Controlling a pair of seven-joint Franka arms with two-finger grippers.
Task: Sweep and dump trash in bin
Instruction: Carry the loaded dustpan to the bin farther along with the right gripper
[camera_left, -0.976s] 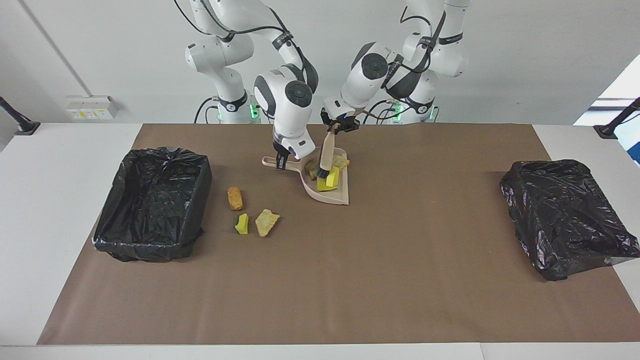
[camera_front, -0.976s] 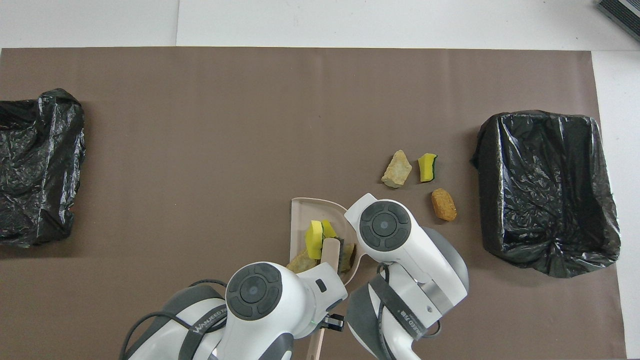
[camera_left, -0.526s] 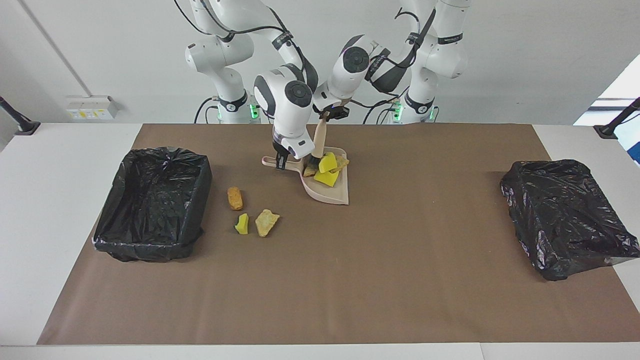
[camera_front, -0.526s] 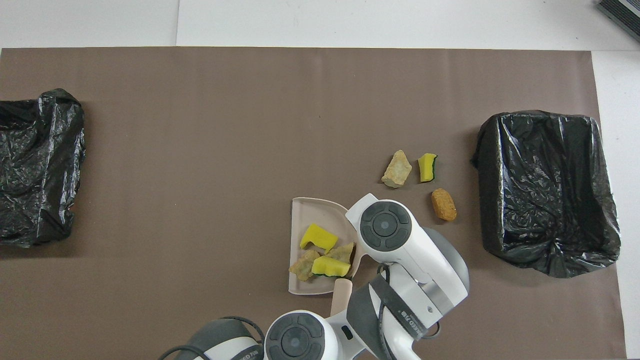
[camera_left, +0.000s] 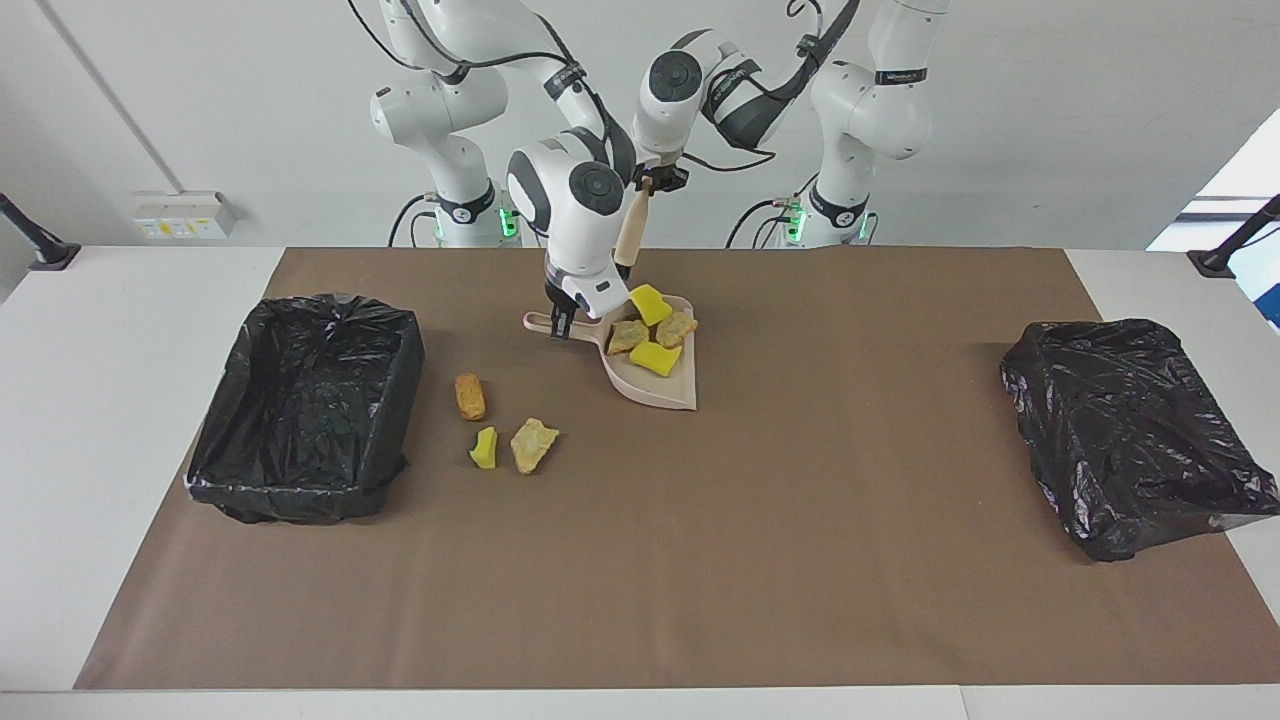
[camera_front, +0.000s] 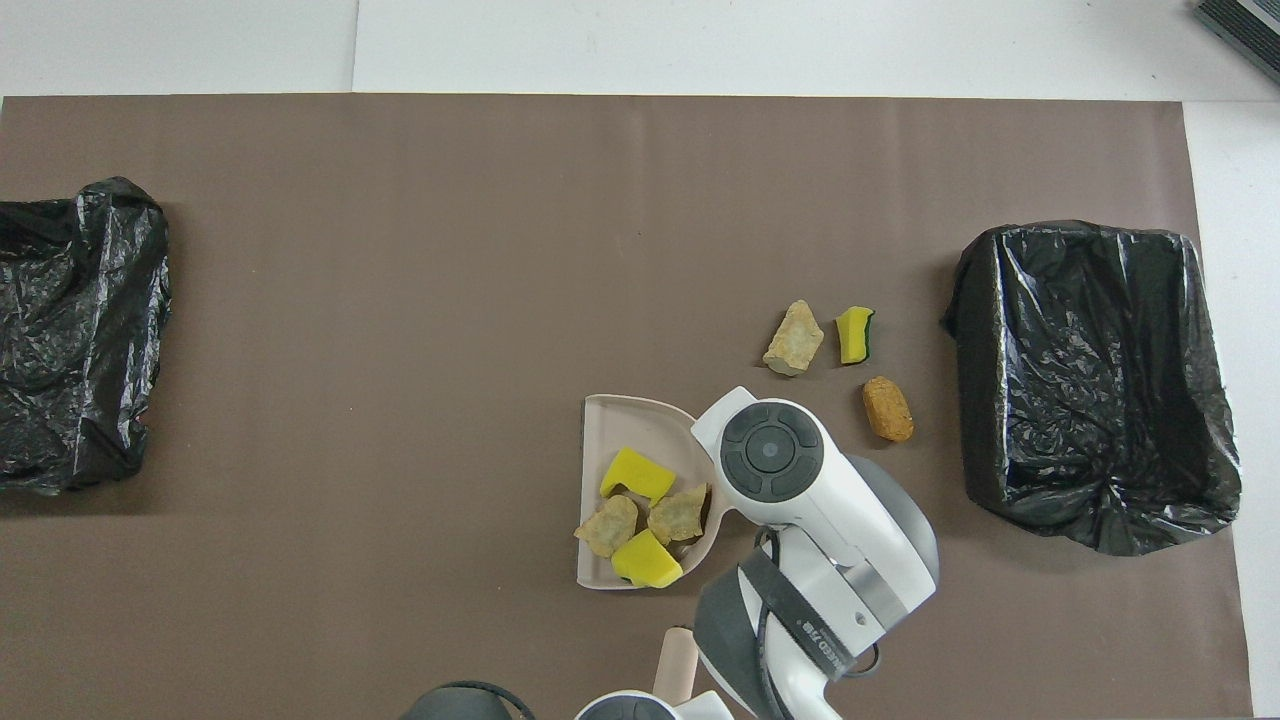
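A beige dustpan (camera_left: 668, 390) (camera_front: 632, 422) lies on the brown mat with several trash scraps in it, yellow sponge bits (camera_left: 656, 358) (camera_front: 637, 474) and tan lumps (camera_left: 627, 336) (camera_front: 607, 526). My right gripper (camera_left: 562, 326) is shut on the dustpan's handle; from overhead its wrist hides it. My left gripper (camera_left: 655, 184) is shut on a brush handle (camera_left: 628, 235) (camera_front: 675, 662), held up beside the dustpan, on the robots' side. Three scraps lie on the mat: an orange lump (camera_left: 470, 396) (camera_front: 888, 408), a yellow-green sponge bit (camera_left: 484, 447) (camera_front: 854, 334) and a tan lump (camera_left: 533, 444) (camera_front: 795, 338).
An open bin lined with black plastic (camera_left: 300, 400) (camera_front: 1090, 380) stands at the right arm's end of the table, beside the loose scraps. A second bin covered in black plastic (camera_left: 1130, 430) (camera_front: 70, 330) stands at the left arm's end.
My left arm has lifted the brush out of the dustpan and drawn it back toward the robots. A yellow scrap in the pan shifted toward the robots' side. The right arm stayed put.
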